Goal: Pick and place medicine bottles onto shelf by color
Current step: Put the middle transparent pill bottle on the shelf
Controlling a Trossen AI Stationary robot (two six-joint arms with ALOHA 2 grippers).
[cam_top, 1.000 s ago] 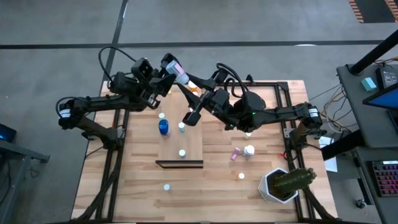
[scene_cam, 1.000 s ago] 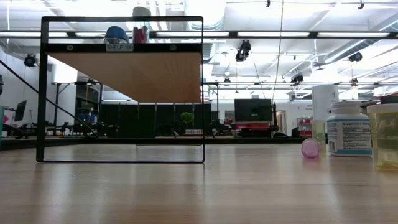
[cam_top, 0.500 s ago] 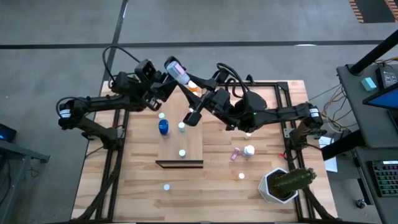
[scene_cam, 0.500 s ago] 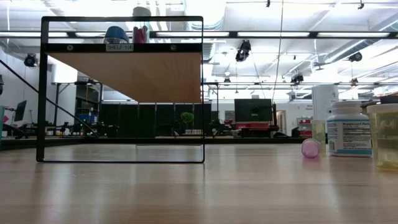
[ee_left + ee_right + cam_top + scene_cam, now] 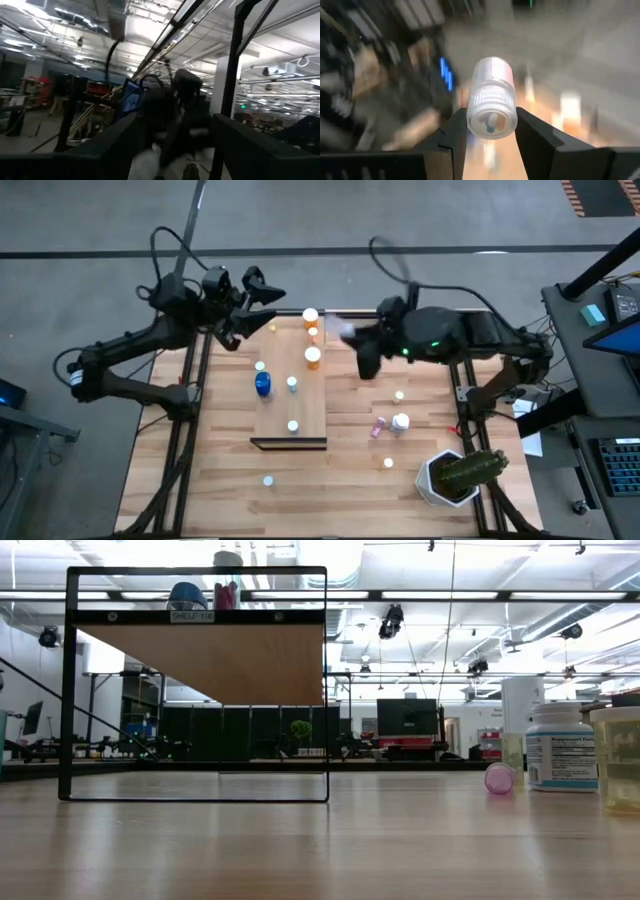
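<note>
So we've got the right gripper [image 5: 490, 145] clamped on a pink bottle [image 5: 491, 97], carried above the shelf [image 5: 290, 395] for sorting; left gripper [image 5: 262, 288] hangs open, empty, off the far-left corner.

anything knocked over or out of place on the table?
Yes: a pink bottle lies on its side on the tabletop right of the shelf, next to an upright white bottle. The low view shows it tipped too. Bottles on the shelf stand upright.

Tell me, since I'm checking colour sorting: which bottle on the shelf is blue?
The blue bottle near the shelf's left edge; it is fatter than the small white-capped bottles around it.
</note>
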